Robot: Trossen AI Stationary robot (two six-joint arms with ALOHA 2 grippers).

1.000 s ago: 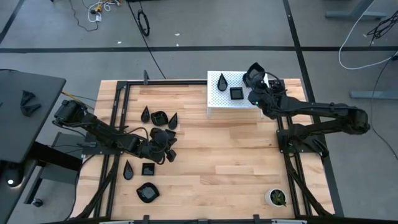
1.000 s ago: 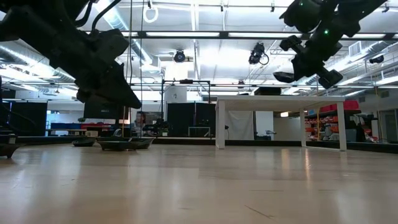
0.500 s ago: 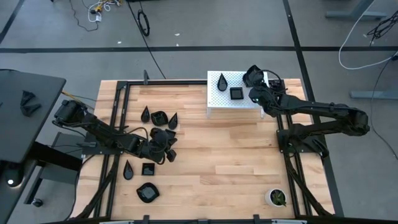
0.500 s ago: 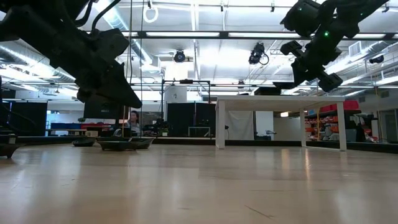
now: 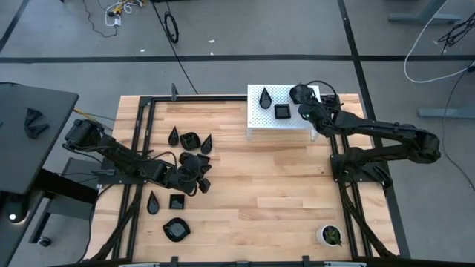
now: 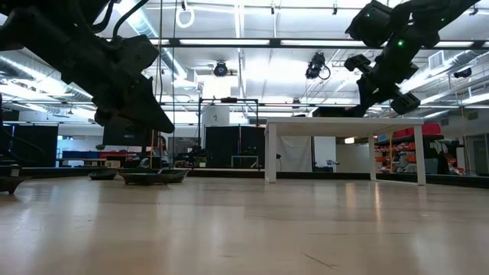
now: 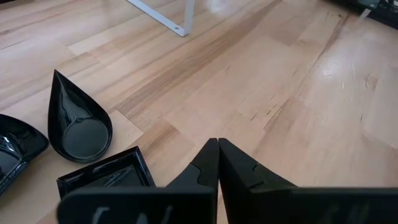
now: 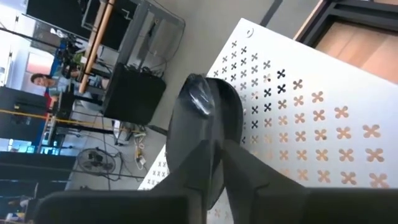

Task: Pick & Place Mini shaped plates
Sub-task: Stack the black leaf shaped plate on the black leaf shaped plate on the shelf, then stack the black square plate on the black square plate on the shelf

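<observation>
Here, right hand (image 8: 214, 146) clenched on a black plate (image 8: 208, 134) — above white stand (image 8: 311, 118).

The middle and near stretch of the tabletop (image 5: 274, 185) lies bare, giving open passage. Black dishes (image 5: 190, 139) crowd its left part around the left pincer (image 5: 202, 180). The white perforated stand (image 5: 260, 122) blocks the far edge; a potted plant (image 5: 329, 236) occupies the near right corner.

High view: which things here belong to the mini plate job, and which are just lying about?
Job: teardrop plate and square plate on the white stand; rounded plate clamped in the right gripper; loose plates on the table, by the shut left gripper.
Lying about: potted plant, floor cable.
</observation>
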